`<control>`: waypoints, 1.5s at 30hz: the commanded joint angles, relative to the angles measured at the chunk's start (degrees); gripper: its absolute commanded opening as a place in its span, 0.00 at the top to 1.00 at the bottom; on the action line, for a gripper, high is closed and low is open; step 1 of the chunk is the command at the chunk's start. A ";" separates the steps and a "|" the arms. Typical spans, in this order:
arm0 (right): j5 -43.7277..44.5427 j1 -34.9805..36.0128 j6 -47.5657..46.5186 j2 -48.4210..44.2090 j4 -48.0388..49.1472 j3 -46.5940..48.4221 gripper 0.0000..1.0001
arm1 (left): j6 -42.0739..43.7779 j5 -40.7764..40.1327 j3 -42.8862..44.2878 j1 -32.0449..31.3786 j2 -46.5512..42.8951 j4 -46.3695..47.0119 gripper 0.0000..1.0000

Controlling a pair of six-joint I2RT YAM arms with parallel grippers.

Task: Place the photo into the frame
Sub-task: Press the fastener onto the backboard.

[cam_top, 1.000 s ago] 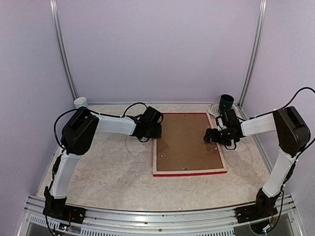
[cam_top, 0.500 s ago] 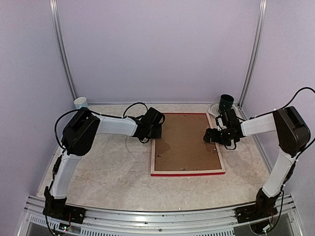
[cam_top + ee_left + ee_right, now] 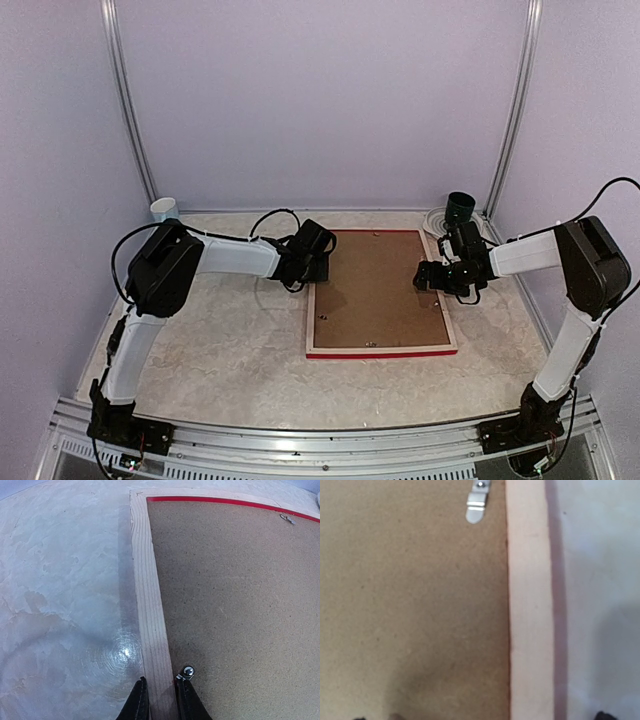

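Observation:
The frame lies face down on the table, pale wood back up, red edges showing. The plain brown backing board fills it. The photo is hidden. My left gripper is shut on the frame's left rail; in the left wrist view one finger is outside the rail and the other inside, beside a metal clip. My right gripper is open low over the right rail, its fingertips barely showing on either side of it.
A small pale cup stands at the back left corner. A dark green cup stands on a white plate at the back right, close to my right arm. Metal posts and walls enclose the table.
The frame has slid a little to the left and squared up, with my left gripper holding its left rail. The right gripper has hardly moved.

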 commanded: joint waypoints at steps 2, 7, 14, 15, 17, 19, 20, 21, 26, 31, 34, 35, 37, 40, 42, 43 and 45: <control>-1.20 -0.85 0.88 -0.40 -0.69 -0.76 0.01 | 0.24 -3.78 0.04 -0.29 1.00 -0.92 1.00; -1.37 -0.85 0.87 -0.36 -0.72 -0.74 0.01 | -1.05 -3.40 -2.01 -0.20 -0.04 1.67 1.00; -1.97 -0.85 0.79 -1.02 -0.78 -0.79 0.01 | -1.32 -2.62 -8.48 -0.03 -6.18 8.17 0.59; -2.21 -0.85 0.75 -1.28 -0.60 -0.83 0.01 | -1.14 -2.88 -9.48 0.04 -7.35 8.89 0.54; -3.18 -0.97 0.79 -2.01 -0.39 -0.94 0.01 | -0.86 -3.16 -11.26 0.19 -9.66 10.23 0.43; -4.57 -1.30 0.91 -2.94 -0.15 -1.02 0.01 | -0.90 -3.39 -13.29 0.24 -11.89 12.10 0.33; -5.04 -1.43 0.95 -3.52 -0.19 -1.03 0.01 | -0.89 -3.56 -14.45 0.24 -13.43 12.69 0.29; -5.20 -1.60 0.96 -4.23 -0.34 -1.03 0.01 | -1.03 -3.57 -15.82 0.24 -14.39 13.16 0.25; -5.18 -1.90 0.55 -7.93 -0.81 -1.50 0.01 | -1.26 -2.55 -19.30 -0.84 -19.77 11.70 0.16; -6.08 -1.99 0.47 -9.87 -0.90 -2.67 0.01 | -2.37 -1.81 -23.98 -3.50 -24.37 6.99 0.09; -7.31 -1.99 1.11 -10.60 -0.22 -4.79 0.01 | -3.99 -0.02 -28.94 -5.15 -27.05 6.06 0.04; -7.49 -1.97 1.23 -10.98 0.17 -5.60 0.01 | -4.51 1.24 -30.71 -5.67 -27.70 6.03 0.03; -7.56 -1.97 1.40 -11.35 0.55 -6.98 0.01 | -5.95 2.92 -34.37 -6.62 -29.23 6.18 0.01; -7.71 -1.99 1.70 -12.00 1.37 -8.66 0.01 | -7.80 4.33 -38.15 -8.34 -31.23 6.08 0.01; -8.00 -1.97 1.75 -12.16 2.07 -9.52 0.01 | -8.49 4.79 -39.05 -9.59 -31.91 5.45 0.01; -8.05 -1.98 1.71 -12.05 2.12 -9.69 0.01 | -8.55 4.71 -39.04 -10.24 -31.92 4.95 0.01; -7.80 -1.93 1.61 -11.64 2.19 -9.86 0.01 | -8.54 4.66 -38.68 -11.29 -31.58 4.22 0.02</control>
